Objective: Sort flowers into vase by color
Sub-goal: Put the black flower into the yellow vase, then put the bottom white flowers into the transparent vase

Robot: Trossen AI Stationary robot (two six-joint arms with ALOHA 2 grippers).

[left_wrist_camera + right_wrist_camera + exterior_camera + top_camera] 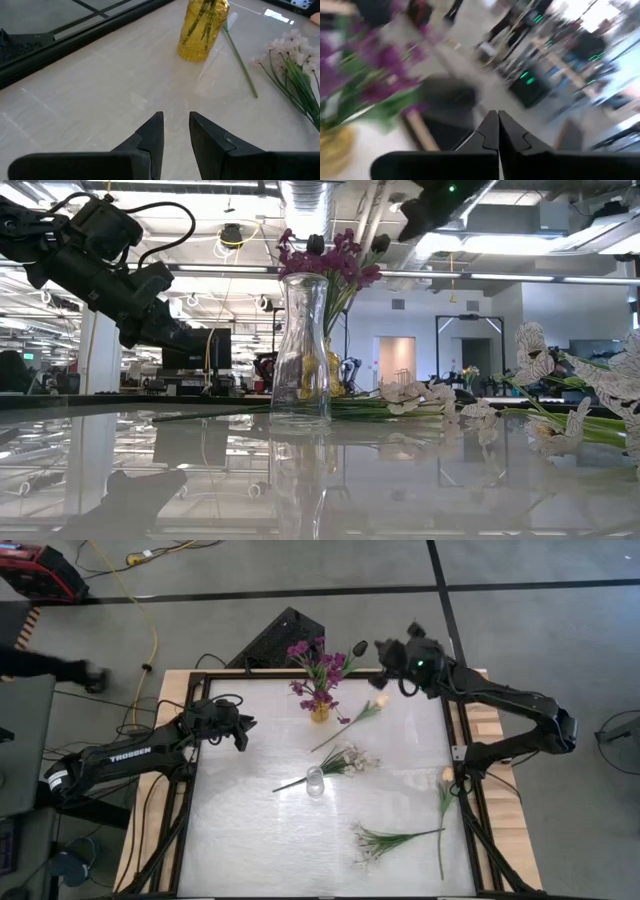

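- Hovering off the table's [250,840] left edge, left gripper [243,732] with fingers [150,137] slightly parted, nothing between them.
- Ahead of those fingers: bare tabletop, then yellow vase [202,27] with purple flowers [318,662], a loose tulip stem [240,60] lying just beside it, and a white spray [295,70] off to one side.
- Raised near the table's far edge, right gripper [372,652], fingers [492,131] pressed together and empty; purple blooms close beside them.
- Stood upright and empty at mid-table, clear glass vase [301,350], touching the stem of a white spray [345,762].
- Lay well apart from both grippers near the right edge: another white spray [385,840] and a peach tulip [445,802].
- Left open: wide bare tabletop in front of the left fingers.
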